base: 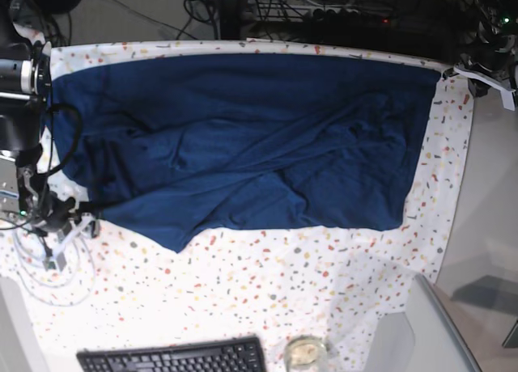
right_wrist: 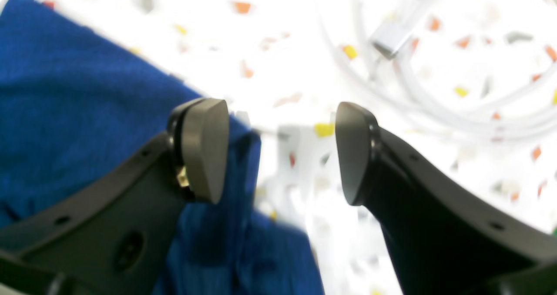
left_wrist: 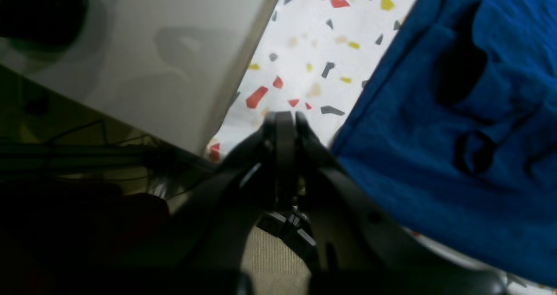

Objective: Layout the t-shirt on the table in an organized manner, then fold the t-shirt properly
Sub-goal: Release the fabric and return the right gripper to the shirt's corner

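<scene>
Spreading t-shirt (base: pixel 243 137): right gripper (right_wrist: pixel 280 151) spread at hem, left gripper (left_wrist: pixel 285 119) pressed together, empty; risk: snagging white cable (right_wrist: pixel 435 108), bunching fabric.

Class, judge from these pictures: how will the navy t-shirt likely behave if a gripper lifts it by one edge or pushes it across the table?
The t-shirt lies in soft ridges and wrinkles, so it is probably floppy and would drape from a lifted edge. Pushed, it would likely bunch rather than slide whole over the table. It looks thin, so probably light.
</scene>
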